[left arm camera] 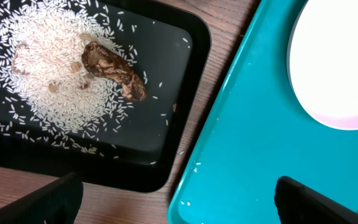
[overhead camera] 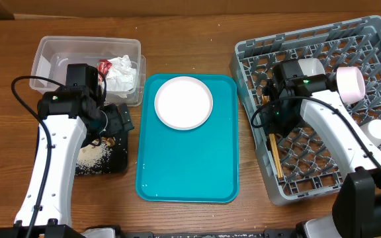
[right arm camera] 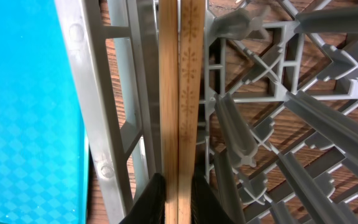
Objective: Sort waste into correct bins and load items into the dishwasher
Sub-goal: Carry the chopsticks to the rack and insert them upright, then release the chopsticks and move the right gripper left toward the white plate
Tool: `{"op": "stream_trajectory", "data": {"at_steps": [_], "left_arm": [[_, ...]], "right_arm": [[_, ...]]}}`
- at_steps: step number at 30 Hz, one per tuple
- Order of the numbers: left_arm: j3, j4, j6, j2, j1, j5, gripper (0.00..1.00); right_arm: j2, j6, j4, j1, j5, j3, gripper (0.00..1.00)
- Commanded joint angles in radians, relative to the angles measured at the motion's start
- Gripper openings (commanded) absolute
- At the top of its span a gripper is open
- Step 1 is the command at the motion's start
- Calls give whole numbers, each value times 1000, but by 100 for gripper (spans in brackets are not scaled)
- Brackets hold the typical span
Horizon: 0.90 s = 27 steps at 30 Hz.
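Observation:
My left gripper (left arm camera: 179,208) is open and empty, well above the gap between a black tray (left arm camera: 191,93) and a teal tray (left arm camera: 247,143). The black tray holds scattered rice (left arm camera: 48,68) and a brown food scrap (left arm camera: 114,68). A white plate (overhead camera: 183,102) sits at the far end of the teal tray (overhead camera: 190,165). My right gripper (right arm camera: 179,202) is shut on a pair of wooden chopsticks (right arm camera: 179,93). It holds them inside the left side of the grey dishwasher rack (right arm camera: 104,93). The chopsticks (overhead camera: 274,155) also show in the overhead view.
A clear plastic bin (overhead camera: 51,53) with crumpled white and red waste stands at the back left. The dishwasher rack (overhead camera: 309,188) at the right holds a pink cup (overhead camera: 350,84) and a white cup (overhead camera: 378,129). Bare wooden table lies along the front.

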Motion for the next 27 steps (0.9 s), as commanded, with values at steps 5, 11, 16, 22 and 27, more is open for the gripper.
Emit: {"op": "stream_trajectory", "data": {"at_steps": [5,11,16,22,27], "left_arm": [[19,1,1,-16,2,0,100],[19,1,1,-16,2,0,100],[19,1,1,-16,2,0,100],[19,1,1,-16,2,0,100],[19,1,1,-16,2,0,100]], "right_arm": [[-18,-7,4,0,-6,-3,29],[-18,-7,4,0,-6,-3,35],[-18,-6,0,0,-6,4,45],[-18,7,-64,0,19,222,50],[-18,65,20,2,-170,398,50]]}}
